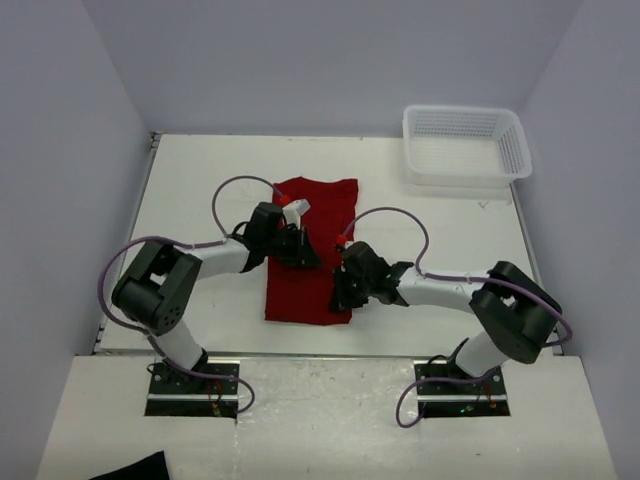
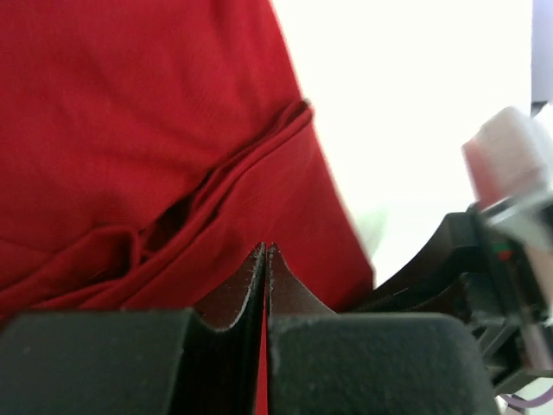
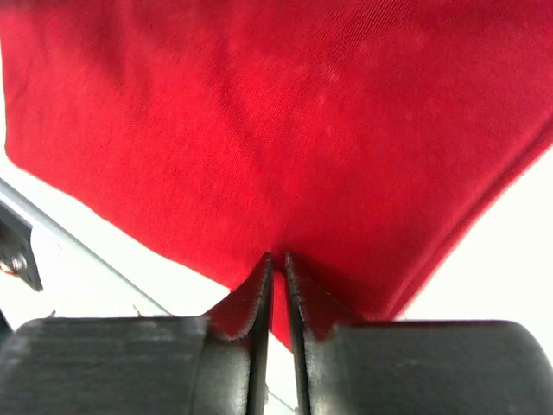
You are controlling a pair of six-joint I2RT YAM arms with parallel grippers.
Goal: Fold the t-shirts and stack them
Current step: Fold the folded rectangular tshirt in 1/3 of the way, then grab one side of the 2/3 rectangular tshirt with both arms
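While the dark red t-shirt (image 1: 318, 200) is lying on the table (image 1: 200, 190), its cloth is not being held by the left gripper (image 2: 265, 249) or by the right gripper (image 3: 278, 258).

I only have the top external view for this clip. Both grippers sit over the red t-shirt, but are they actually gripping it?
Observer: Left wrist view: the left gripper is shut, with none of the t-shirt pinched inside it.
Operator: And the right one?
Observer: Right wrist view: the right gripper is almost shut, empty, above the cloth, which narrows to a point beneath its jaws.
Operator: Any bunching by the left?
Observer: Yes, folds gather just ahead of that gripper.
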